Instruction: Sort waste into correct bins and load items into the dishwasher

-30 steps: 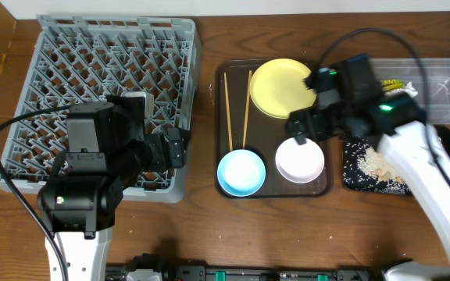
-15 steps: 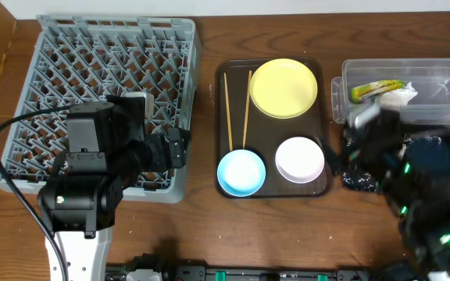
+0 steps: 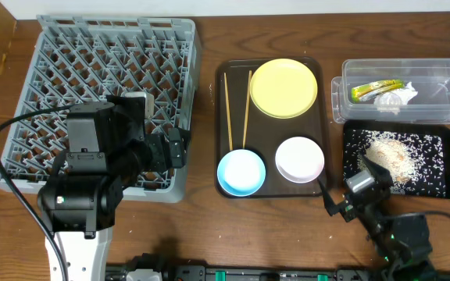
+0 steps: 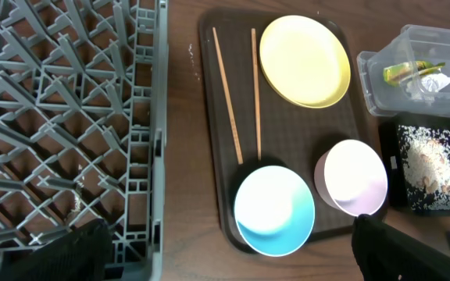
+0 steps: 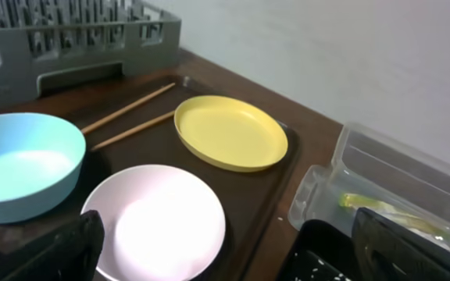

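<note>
The grey dish rack point(image 3: 108, 86) fills the left. My left gripper point(image 3: 174, 148) hangs open and empty over its front right edge; its wrist view point(image 4: 229, 238) shows the fingers wide apart. On the brown serving tray point(image 3: 320, 117) are the yellow plate point(image 3: 283, 87), two chopsticks point(image 3: 237, 109), the light-blue bowl point(image 3: 241, 172) and the white bowl point(image 3: 300, 159). The clear tub point(image 3: 436, 86) holds the snack wrapper point(image 3: 375, 90) and the tissue point(image 3: 401, 96). The black tray point(image 3: 436, 172) holds the rice scraps point(image 3: 389, 152). My right gripper point(image 3: 341, 191) is open and empty, low at the front right, facing the white bowl point(image 5: 155, 222). I cannot make out the white cup.
The rack's right wall point(image 4: 151, 156) stands close to the serving tray's left rim point(image 4: 207, 117). The tub point(image 5: 397, 179) sits just behind the black tray. My right arm's cable point(image 3: 444, 222) lies near the table's front right edge.
My right arm has pulled back from over the tray and tub to the front right of the table, uncovering the tub and black tray. The left arm has not moved.
</note>
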Controlling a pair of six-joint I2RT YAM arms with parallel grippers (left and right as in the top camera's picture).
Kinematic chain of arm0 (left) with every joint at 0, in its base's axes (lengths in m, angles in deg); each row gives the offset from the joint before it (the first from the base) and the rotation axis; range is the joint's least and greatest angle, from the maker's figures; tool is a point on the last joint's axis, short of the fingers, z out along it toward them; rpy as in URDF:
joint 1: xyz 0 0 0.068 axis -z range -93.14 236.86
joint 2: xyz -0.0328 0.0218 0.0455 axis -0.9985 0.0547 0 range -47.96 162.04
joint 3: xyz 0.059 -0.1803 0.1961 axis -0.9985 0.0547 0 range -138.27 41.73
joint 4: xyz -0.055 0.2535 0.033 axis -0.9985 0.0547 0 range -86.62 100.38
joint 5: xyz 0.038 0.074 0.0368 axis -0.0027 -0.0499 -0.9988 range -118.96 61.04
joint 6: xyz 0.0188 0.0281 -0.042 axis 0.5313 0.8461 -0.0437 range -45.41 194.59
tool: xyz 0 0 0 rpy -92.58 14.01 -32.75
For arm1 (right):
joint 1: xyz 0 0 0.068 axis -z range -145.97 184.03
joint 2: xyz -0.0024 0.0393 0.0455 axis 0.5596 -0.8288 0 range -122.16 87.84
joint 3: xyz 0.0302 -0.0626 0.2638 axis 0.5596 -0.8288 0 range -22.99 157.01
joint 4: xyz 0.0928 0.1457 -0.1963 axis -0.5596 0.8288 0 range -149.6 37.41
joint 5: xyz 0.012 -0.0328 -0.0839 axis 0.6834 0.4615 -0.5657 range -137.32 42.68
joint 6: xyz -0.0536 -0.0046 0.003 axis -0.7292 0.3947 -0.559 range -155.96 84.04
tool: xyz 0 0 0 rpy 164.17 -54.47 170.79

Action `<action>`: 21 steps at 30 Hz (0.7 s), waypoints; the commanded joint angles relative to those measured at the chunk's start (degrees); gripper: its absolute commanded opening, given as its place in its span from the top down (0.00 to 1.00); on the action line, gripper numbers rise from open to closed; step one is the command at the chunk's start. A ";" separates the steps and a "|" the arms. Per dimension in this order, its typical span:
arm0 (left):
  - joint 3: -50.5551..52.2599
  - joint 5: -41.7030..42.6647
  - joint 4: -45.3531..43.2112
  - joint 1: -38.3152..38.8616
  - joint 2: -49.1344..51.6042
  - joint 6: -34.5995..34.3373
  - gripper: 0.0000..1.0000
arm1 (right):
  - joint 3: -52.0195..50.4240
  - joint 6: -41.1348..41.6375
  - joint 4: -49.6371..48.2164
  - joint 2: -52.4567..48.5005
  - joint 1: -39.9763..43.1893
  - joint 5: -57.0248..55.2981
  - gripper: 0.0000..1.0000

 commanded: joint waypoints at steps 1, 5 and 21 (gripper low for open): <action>-0.59 0.24 -0.04 0.13 0.00 0.50 0.02 | -2.10 -0.63 1.81 6.19 0.28 -0.24 0.01; -0.59 0.24 -0.02 0.13 0.00 0.50 0.02 | -2.08 -0.24 1.60 9.99 0.74 -0.48 0.01; -0.59 0.24 -0.02 0.13 0.00 0.50 0.02 | -2.08 -0.22 2.14 9.97 0.76 -0.46 0.01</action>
